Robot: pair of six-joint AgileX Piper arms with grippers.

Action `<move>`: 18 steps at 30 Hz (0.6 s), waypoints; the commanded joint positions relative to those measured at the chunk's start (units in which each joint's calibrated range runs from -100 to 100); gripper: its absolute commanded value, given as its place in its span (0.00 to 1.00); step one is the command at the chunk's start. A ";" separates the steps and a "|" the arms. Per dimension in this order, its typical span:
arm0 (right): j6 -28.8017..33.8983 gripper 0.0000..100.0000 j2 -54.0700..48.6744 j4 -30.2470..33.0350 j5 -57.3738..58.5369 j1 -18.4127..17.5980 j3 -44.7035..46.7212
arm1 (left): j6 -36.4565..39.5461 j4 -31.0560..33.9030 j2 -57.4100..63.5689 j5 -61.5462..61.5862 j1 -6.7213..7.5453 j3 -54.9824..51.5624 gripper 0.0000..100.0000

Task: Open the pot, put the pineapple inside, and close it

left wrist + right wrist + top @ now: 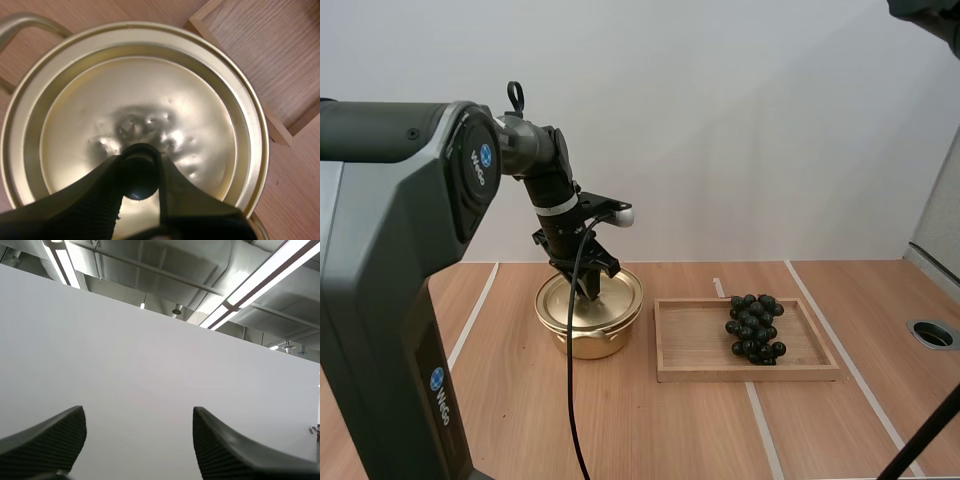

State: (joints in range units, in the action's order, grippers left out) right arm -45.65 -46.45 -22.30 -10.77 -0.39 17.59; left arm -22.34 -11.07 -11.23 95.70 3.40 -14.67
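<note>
Standing over the golden pot [588,338], my eye went first to the left gripper [592,284], which reached down from its arm onto the middle of the lid [622,292]. From the left wrist view, the left gripper [139,166] had its two black fingers [102,192] drawn in against either side of the small dark knob [137,175], pinching it between the tips. The lid [150,100] sat a little askew on the pot, a gap showing between the rims, and one looped handle [27,22] stuck out at the side. A corner of the wooden tray [281,132] lay just beside the pot.

On the table [520,410], the tray [750,376] rested to the right of the pot, near it but not touching. No pineapple was to be seen; a dark bunch of grapes [754,328] lay inside the tray, toward its right half.

The right gripper [139,442] was raised well away from the table, its fingers [50,440] spread wide apart with nothing between them.
</note>
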 commanded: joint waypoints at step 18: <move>-0.49 1.00 -0.54 1.58 4.82 0.29 -0.28 | -0.08 2.18 0.08 3.87 0.00 0.88 1.00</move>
State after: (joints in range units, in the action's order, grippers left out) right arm -45.65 -46.45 -21.29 -5.71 -0.39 17.59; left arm -21.62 -9.49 -11.51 98.49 3.40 -14.67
